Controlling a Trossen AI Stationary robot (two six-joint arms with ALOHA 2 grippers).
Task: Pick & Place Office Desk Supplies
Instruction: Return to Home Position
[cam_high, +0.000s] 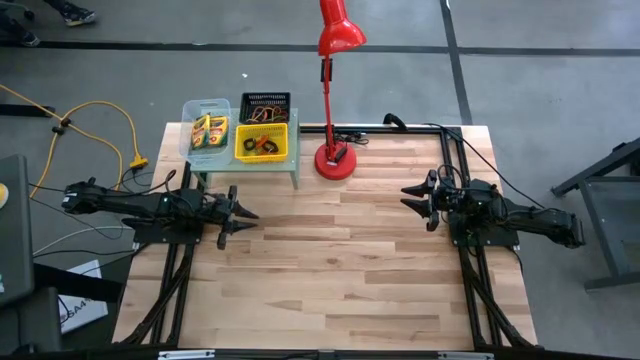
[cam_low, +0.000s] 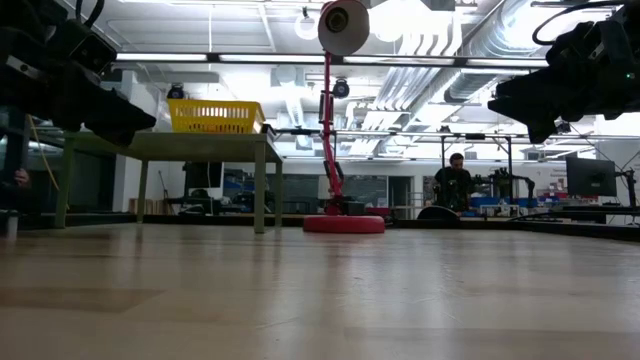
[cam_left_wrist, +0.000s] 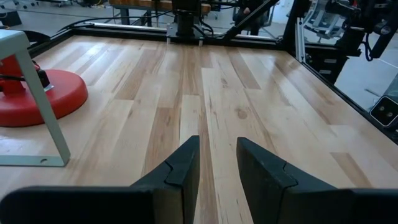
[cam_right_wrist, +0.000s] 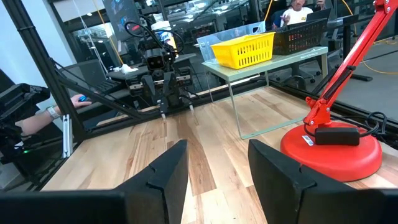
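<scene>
Wooden counter (cam_high: 340, 270), overhead: yellow bin (cam_high: 261, 141), clear bin (cam_high: 207, 131) and mesh bin (cam_high: 265, 106) stood on the rack (cam_high: 295, 165) at eleven o'clock. I kept left claw (cam_high: 243, 218), nine o'clock, and right claw (cam_high: 404, 198), three o'clock, spread and empty. I judged homing nearly complete, needing only final retraction.

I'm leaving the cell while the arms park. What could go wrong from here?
The left gripper, open, hangs near the rack's front leg; a swing that way might jolt it. The clear bin sits at the rack's left edge, so a jolt could tip it off. The red lamp stands close beside the rack and looks top-heavy. The right gripper waits far off.
</scene>
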